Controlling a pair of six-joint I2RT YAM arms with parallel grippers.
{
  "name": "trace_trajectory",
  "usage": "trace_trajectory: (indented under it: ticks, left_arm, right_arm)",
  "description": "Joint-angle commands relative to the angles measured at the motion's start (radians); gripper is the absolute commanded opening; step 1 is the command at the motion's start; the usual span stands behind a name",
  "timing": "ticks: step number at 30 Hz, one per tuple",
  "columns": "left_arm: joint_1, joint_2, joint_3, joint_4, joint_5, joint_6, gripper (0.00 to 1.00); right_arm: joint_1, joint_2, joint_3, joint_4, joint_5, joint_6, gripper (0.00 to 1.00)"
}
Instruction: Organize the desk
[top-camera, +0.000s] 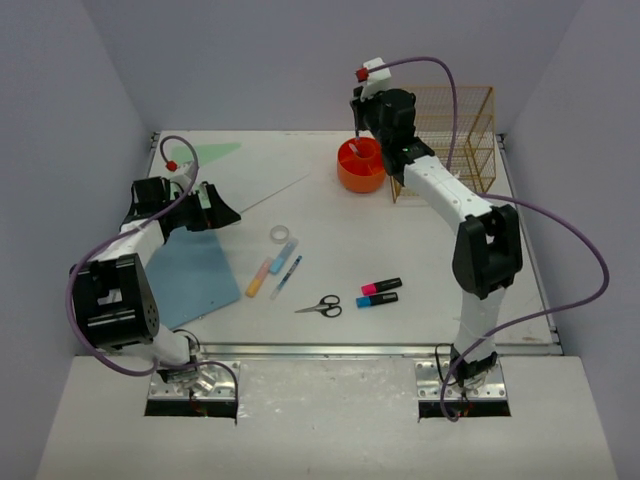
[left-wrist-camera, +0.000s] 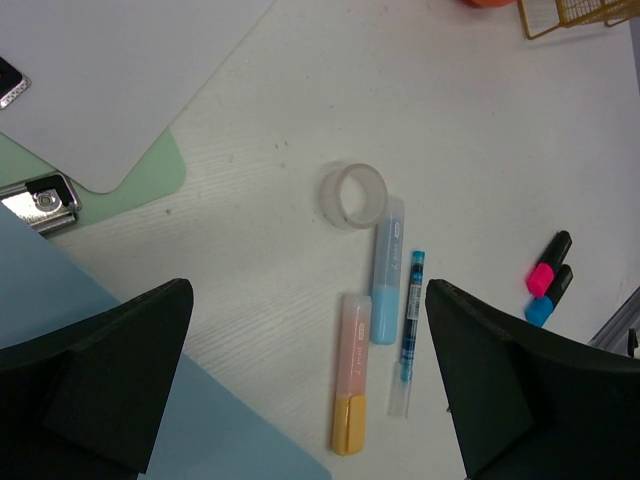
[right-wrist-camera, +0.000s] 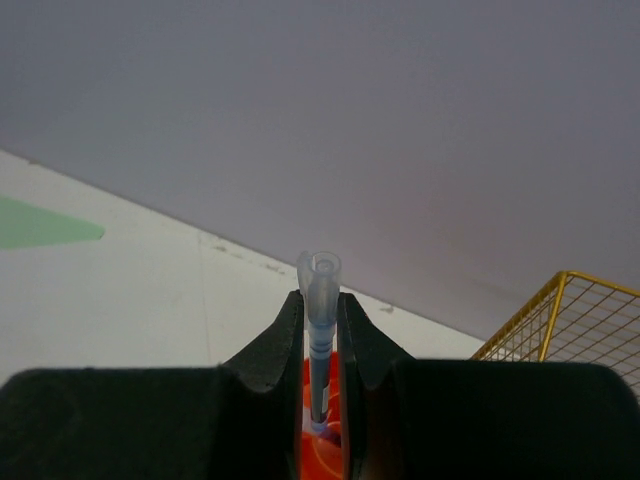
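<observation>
The white desk (top-camera: 420, 240) holds loose stationery. My right gripper (top-camera: 358, 128) is shut on a clear-capped pen (right-wrist-camera: 320, 320), held upright with its tip down above the orange cup (top-camera: 361, 166), which also shows in the right wrist view (right-wrist-camera: 318, 455). My left gripper (top-camera: 207, 206) is open and empty, hovering at the left above the desk (left-wrist-camera: 300, 300). Below it lie a tape roll (left-wrist-camera: 352, 195), a blue highlighter (left-wrist-camera: 386, 272), an orange-capped highlighter (left-wrist-camera: 351, 373) and a blue pen (left-wrist-camera: 410, 330).
Scissors (top-camera: 322, 306) and pink (top-camera: 381, 286) and blue (top-camera: 377, 299) markers lie at the front middle. A gold wire rack (top-camera: 450, 140) stands at the back right. A blue folder (top-camera: 190, 275) lies at the left, and a green clipboard with white paper (left-wrist-camera: 150, 185) behind it.
</observation>
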Motion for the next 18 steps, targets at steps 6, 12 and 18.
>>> trace_trajectory:
  ticks: [6, 12, 18]
  left_arm:
    - [0.004, 0.052, 0.065, 0.031, 0.004, 0.001, 1.00]
    - [0.003, 0.088, 0.081, 0.034, 0.003, -0.005, 1.00]
    - [0.004, 0.110, 0.094, 0.032, 0.004, -0.009, 1.00]
  right_arm:
    - [-0.027, 0.110, 0.035, 0.273, 0.159, 0.059, 0.00]
    - [-0.037, 0.093, -0.081, 0.313, 0.159, 0.063, 0.00]
    - [-0.052, 0.102, -0.152, 0.345, 0.153, 0.061, 0.02]
